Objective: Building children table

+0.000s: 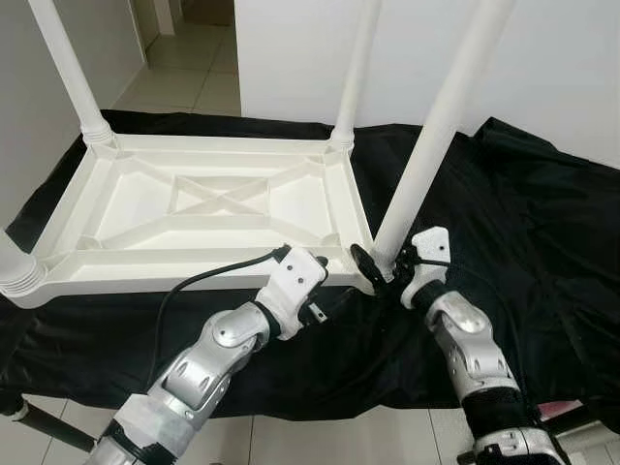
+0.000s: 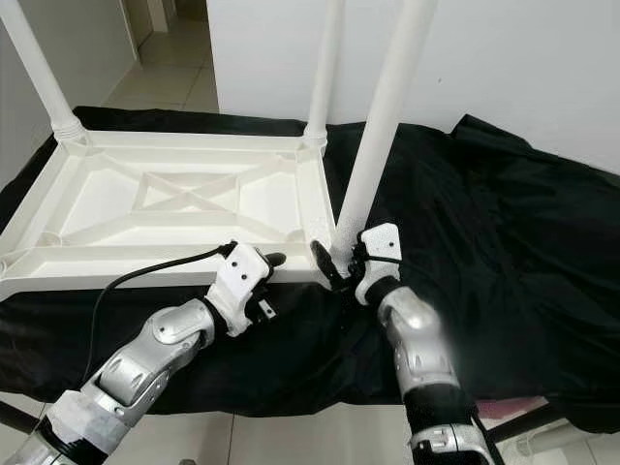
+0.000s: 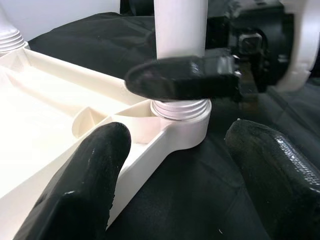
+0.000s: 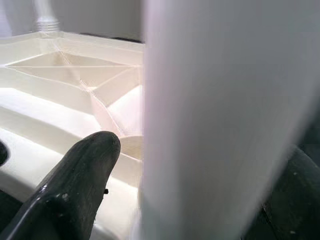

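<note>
**Last leg standing in the upturned table**

Black cloth (image 1: 523, 223) covers the bench, and the white plastic table top (image 1: 208, 208) lies upside down on it, toward the bench's left side, with a tiled floor and white wall behind. Legs stand in its two far corners and at its near left corner. At the near right corner the fourth leg (image 1: 436, 126) stands in its socket (image 3: 182, 125), tilted a little to the right, with the same ribbed collar at its base as the other legs, so it appears seated.

The right gripper (image 1: 380, 262) has its fingers open on either side of the base of that leg, just above the socket. The left gripper (image 3: 175, 165) sits just beside the same corner, its fingers spread open on either side of the socket and touching nothing that can be made out.

Hollow moulded plastic like this is probably light and stiff but smooth, so the leg may slip while being turned. Holding it low, near the collar, looks best; the tabletop likely needs steadying by its near edge rib.
</note>
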{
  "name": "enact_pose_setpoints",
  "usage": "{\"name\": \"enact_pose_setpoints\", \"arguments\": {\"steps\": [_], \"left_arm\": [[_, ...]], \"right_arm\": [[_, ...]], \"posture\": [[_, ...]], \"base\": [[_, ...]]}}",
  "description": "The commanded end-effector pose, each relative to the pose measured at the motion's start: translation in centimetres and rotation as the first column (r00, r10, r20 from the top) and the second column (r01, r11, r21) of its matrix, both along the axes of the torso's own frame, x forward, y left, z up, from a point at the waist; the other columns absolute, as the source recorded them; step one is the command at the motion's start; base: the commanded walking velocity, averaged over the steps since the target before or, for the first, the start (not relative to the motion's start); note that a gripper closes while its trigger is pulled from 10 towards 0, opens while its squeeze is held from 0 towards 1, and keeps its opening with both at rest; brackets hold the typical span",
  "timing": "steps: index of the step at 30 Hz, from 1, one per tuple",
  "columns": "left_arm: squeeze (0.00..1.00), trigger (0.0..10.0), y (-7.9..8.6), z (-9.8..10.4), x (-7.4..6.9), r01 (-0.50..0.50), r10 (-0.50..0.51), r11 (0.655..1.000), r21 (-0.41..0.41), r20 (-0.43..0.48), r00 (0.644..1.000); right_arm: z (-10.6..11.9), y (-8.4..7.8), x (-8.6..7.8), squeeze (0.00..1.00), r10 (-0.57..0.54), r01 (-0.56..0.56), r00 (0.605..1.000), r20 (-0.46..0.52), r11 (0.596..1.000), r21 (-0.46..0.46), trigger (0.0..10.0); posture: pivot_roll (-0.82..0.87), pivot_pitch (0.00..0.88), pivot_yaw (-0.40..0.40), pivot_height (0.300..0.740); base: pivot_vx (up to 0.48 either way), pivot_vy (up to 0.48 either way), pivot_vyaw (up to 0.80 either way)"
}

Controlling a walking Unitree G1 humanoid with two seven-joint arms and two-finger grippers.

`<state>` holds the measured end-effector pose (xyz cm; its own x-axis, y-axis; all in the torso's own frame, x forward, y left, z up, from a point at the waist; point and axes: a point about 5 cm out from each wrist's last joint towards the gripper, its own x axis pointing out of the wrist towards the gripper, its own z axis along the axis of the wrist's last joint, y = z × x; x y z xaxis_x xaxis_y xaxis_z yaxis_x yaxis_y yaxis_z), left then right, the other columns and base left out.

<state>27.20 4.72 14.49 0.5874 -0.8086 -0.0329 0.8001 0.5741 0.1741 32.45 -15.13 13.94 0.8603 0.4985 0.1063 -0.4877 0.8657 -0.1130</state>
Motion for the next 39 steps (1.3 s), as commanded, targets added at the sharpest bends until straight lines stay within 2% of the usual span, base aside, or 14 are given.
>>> {"name": "enact_pose_setpoints", "arguments": {"steps": [1, 2, 3, 5, 10, 11, 19, 20, 21, 25, 29, 32, 39], "left_arm": [[0.00, 10.0, -0.4, -0.2, -0.5, 0.132, -0.132, 0.991, 0.035, -0.014, 0.991], [0.00, 10.0, -0.4, -0.2, -0.5, 0.132, -0.132, 0.991, 0.035, -0.014, 0.991], [0.00, 10.0, -0.4, -0.2, -0.4, 0.131, -0.131, 0.991, 0.035, -0.013, 0.991], [0.00, 10.0, -0.4, -0.1, -0.3, 0.128, -0.128, 0.991, 0.034, -0.009, 0.992], [0.00, 10.0, -0.4, 0.0, -0.3, 0.125, -0.125, 0.992, 0.033, -0.006, 0.992], [0.00, 10.0, -0.3, 0.0, -0.2, 0.123, -0.123, 0.992, 0.033, -0.006, 0.992], [0.00, 10.0, -0.3, 0.0, -0.3, 0.123, -0.123, 0.992, 0.032, -0.008, 0.992], [0.00, 10.0, -0.3, 0.0, -0.3, 0.125, -0.124, 0.992, 0.034, -0.008, 0.992], [0.00, 10.0, -0.3, 0.0, -0.3, 0.126, -0.125, 0.991, 0.034, -0.009, 0.992], [0.00, 10.0, -0.2, -0.1, -0.3, 0.127, -0.126, 0.991, 0.037, -0.010, 0.992], [0.00, 10.0, -0.3, -0.1, -0.3, 0.128, -0.127, 0.991, 0.038, -0.012, 0.992], [0.00, 10.0, -0.2, -0.1, -0.2, 0.127, -0.127, 0.991, 0.038, -0.013, 0.992], [0.00, 10.0, 0.0, -0.7, -0.3, 0.121, -0.120, 0.991, 0.047, -0.032, 0.992]], "right_arm": [[-0.4, 0.2, 0.1, 0.00, 0.046, -0.046, 0.999, -0.013, 0.999, -0.014, 9.7], [-0.4, 0.2, 0.1, 0.00, 0.046, -0.046, 0.999, -0.013, 0.999, -0.014, 9.7], [-0.5, 0.3, 0.3, 0.00, 0.078, -0.079, 0.997, -0.020, 0.996, -0.032, 7.0], [-0.9, 0.2, 0.6, 0.00, 0.110, -0.113, 0.993, -0.050, 0.992, -0.062, 2.9], [-1.4, 0.1, 0.8, 0.00, 0.124, -0.131, 0.990, -0.069, 0.987, -0.095, 1.9], [-1.5, 0.0, 0.7, 0.00, 0.127, -0.134, 0.989, -0.075, 0.986, -0.095, 0.0], [-2.0, -0.6, 0.5, 0.00, 0.125, -0.132, 0.988, -0.088, 0.988, -0.079, 0.0], [-2.0, -0.6, 0.5, 0.00, 0.118, -0.125, 0.989, -0.088, 0.989, -0.074, 2.8], [-1.9, -0.7, 0.6, 0.00, 0.109, -0.114, 0.990, -0.085, 0.992, -0.062, 10.0], [-1.9, -0.8, 0.7, 0.00, 0.082, -0.085, 0.994, -0.077, 0.996, -0.035, 10.0], [-1.9, -0.6, 0.8, 0.00, 0.002, -0.003, 0.998, -0.065, 1.000, -0.010, 10.0], [-1.8, -0.4, 0.8, 0.00, -0.007, 0.007, 0.998, -0.061, 1.000, 0.006, 10.0], [-2.2, -0.3, 0.6, 0.00, -0.152, 0.152, 0.986, -0.075, 0.988, -0.005, 10.0]], "posture": [[0.00, 0.026, -0.044, 0.740], [0.00, 0.026, -0.044, 0.740], [0.00, 0.025, -0.044, 0.740], [0.01, 0.021, -0.045, 0.740], [0.01, 0.022, -0.046, 0.740], [0.01, 0.022, -0.046, 0.740], [0.01, 0.027, -0.042, 0.740], [0.00, 0.029, -0.041, 0.740], [0.00, 0.032, -0.039, 0.740], [0.00, 0.033, -0.036, 0.740], [0.00, 0.036, -0.034, 0.740], [0.00, 0.037, -0.033, 0.740], [0.01, 0.040, -0.030, 0.740]], "base": [[0.000, 0.000, 0.00], [0.000, 0.000, 0.00], [0.000, 0.000, 0.00], [0.000, 0.000, 0.00], [0.000, 0.000, 0.00], [0.000, 0.000, 0.00], [0.000, 0.000, 0.00], [0.000, 0.000, 0.00], [0.000, 0.000, 0.00], [0.000, 0.000, 0.00], [0.000, 0.000, 0.00], [0.000, 0.000, 0.00], [0.000, 0.000, 0.00]]}}
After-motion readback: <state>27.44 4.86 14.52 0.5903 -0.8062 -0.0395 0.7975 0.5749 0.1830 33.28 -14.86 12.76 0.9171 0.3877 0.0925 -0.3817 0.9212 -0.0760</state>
